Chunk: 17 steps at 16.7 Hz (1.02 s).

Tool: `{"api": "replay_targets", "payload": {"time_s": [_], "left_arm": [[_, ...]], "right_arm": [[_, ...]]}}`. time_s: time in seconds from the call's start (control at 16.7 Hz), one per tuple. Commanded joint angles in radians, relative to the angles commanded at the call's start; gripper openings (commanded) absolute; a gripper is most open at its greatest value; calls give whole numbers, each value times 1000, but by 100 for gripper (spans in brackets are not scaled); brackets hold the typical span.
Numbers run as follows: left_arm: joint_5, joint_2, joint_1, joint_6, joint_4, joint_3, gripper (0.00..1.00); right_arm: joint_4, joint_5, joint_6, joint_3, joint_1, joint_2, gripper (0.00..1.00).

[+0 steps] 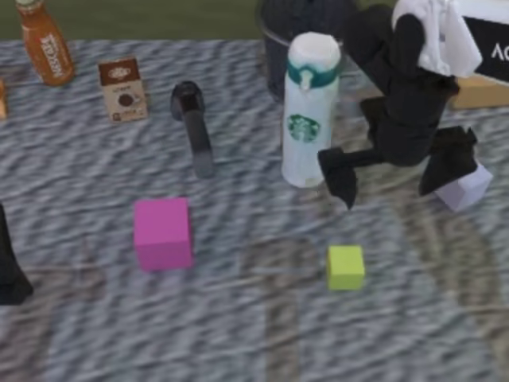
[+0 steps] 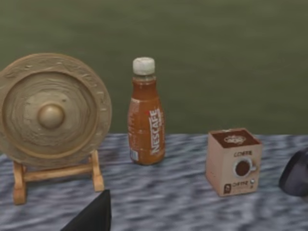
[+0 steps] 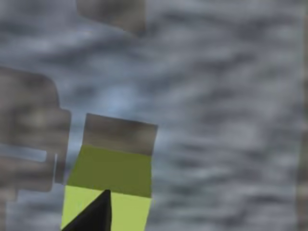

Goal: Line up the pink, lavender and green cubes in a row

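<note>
The right gripper is held above the table's right half with its 2 fingers spread apart and nothing between them. The green cube is seen below it, resting on the grey rippled tabletop. The lavender cube lies beside the right finger. The pink cube, matte and square-edged, sits left. The left gripper is parked at the left edge; whether it is apart or together cannot be told.

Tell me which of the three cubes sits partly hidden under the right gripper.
The lavender cube, at the table's right edge. The right gripper overlaps it from above, while the pink cube and green cube lie uncovered.
</note>
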<state>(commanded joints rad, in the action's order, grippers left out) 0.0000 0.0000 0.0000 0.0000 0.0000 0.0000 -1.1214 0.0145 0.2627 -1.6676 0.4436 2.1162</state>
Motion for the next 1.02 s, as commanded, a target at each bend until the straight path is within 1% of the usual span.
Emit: {"api": "replay_targets", "payload": {"time_s": [0.3,0.48,0.66,1.02], "left_arm": [[0,0,0,0,0,0,100],[0,0,0,0,0,0,100],[0,0,0,0,0,0,100],[0,0,0,0,0,0,100]], "right_arm": [[-53,-6,-407,-122,-180,96,100],[-69,-9,-580,-182,-270,131,100],[-73,-11,-658,-214,-319,142,100],[-69,-10,-661,-210,-318,140,100]]}}
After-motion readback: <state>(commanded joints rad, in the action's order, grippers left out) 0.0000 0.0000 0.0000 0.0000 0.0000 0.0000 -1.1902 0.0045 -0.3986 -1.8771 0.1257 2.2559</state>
